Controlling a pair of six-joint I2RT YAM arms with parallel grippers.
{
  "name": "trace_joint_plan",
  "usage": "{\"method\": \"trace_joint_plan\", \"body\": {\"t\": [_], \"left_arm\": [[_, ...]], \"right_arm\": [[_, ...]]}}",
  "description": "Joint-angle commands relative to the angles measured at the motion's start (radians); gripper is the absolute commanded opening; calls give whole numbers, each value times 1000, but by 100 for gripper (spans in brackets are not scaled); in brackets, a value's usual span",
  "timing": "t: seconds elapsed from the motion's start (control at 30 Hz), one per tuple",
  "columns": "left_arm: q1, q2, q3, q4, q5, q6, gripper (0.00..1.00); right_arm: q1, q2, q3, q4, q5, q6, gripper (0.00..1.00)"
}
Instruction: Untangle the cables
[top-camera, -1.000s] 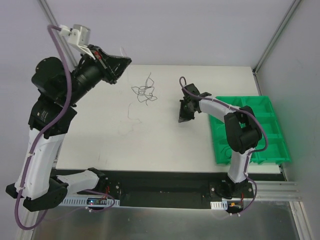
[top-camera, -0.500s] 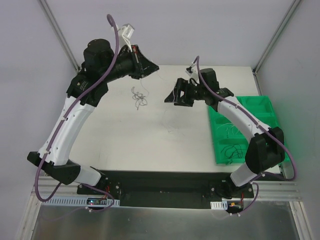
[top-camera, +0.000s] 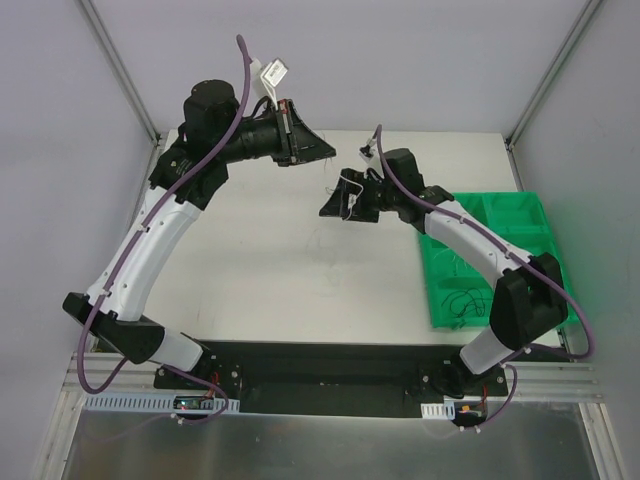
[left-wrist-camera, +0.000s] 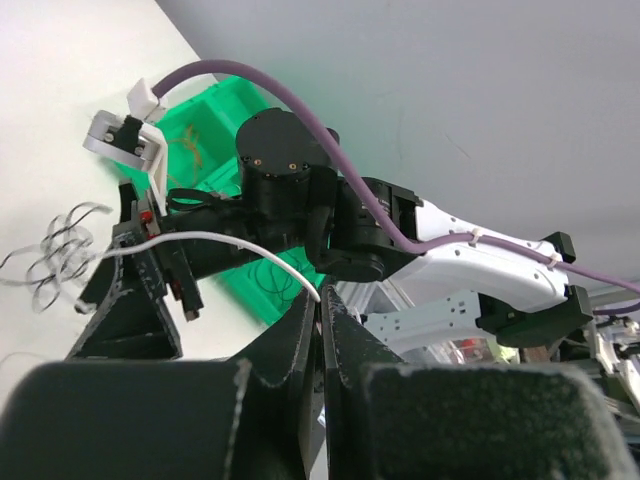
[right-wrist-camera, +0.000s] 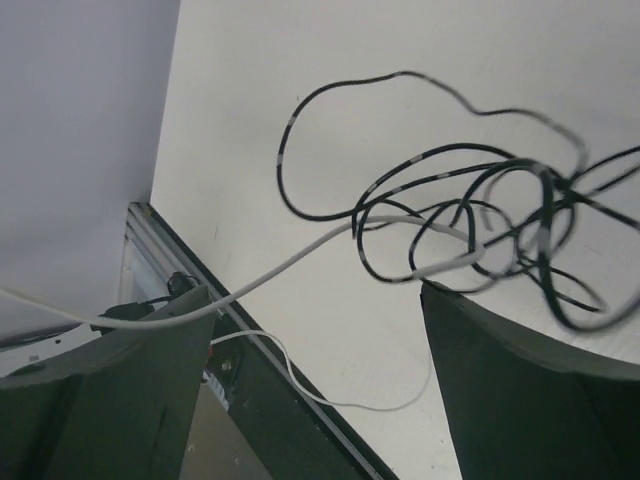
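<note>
Since a second ago both arms are swung inward, the right fingers (right-wrist-camera: 500, 380) are now spread wide facing the knot of cables (right-wrist-camera: 470, 230) over the worktop (right-wrist-camera: 300, 60), and a white strand (left-wrist-camera: 220, 240) is pinched between the pressed-together left fingers (left-wrist-camera: 285, 345) (hair-thin, limp, light: best taken at a free outer loop).

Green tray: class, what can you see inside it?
In the green tray, a dark cable loop lies in the near-left compartment, pale strands just beyond. The right arm covers other parts.
</note>
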Motion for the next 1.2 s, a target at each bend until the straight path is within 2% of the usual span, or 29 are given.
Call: {"method": "trace_joint_plan", "body": {"t": [0.0, 0.23, 0.37, 0.53, 0.6, 0.7, 0.83, 0.97, 1.07, 1.17], "left_arm": [[-11, 7, -10, 93, 91, -72, 0], [-12, -7, -25, 106, 98, -94, 0], [-12, -4, -25, 115, 114, -103, 0], [-12, 1, -25, 121, 118, -101, 0], [-12, 7, -21, 122, 121, -108, 0], [-12, 18, -16, 141, 140, -124, 0], [-14, 35, 5, 165, 173, -149, 0], [-14, 58, 73, 219, 198, -209, 0], [-14, 87, 189, 251, 183, -262, 0], [-14, 111, 344, 253, 143, -252, 0]], "right_arm": [[27, -48, 107, -71, 188, -85, 88], [61, -106, 84, -25, 184, -152, 88], [77, -137, 52, 107, 72, -177, 88], [84, -152, 47, 150, -34, -220, 88], [84, -180, 12, 231, -74, -234, 87], [83, -203, -10, 268, -74, -234, 87], [81, -163, 45, 259, -74, -234, 87], [81, -83, 96, 259, -74, -234, 87], [81, -46, 24, 268, -74, -234, 87], [74, -11, -86, 326, -74, -234, 87]]}}
